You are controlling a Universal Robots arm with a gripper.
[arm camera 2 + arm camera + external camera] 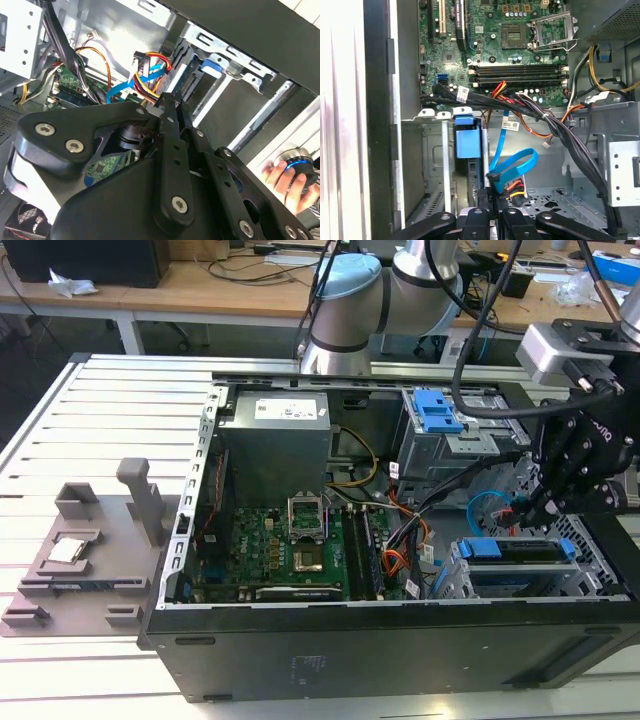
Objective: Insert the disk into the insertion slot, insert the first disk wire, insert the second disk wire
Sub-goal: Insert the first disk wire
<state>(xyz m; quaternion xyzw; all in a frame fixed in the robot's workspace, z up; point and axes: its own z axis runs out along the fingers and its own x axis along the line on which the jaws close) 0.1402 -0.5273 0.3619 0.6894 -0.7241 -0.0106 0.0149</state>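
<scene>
While I watch the exterior view, the tool hangs inside the open computer case, close by the insertion slot, where the disk sits seated in its blue carrier. In the first wrist view the jaws look clenched close together, right at the dark plugs of the first disk wire and the second disk wire. Which plug they pinch, if either, I cannot tell.
</scene>
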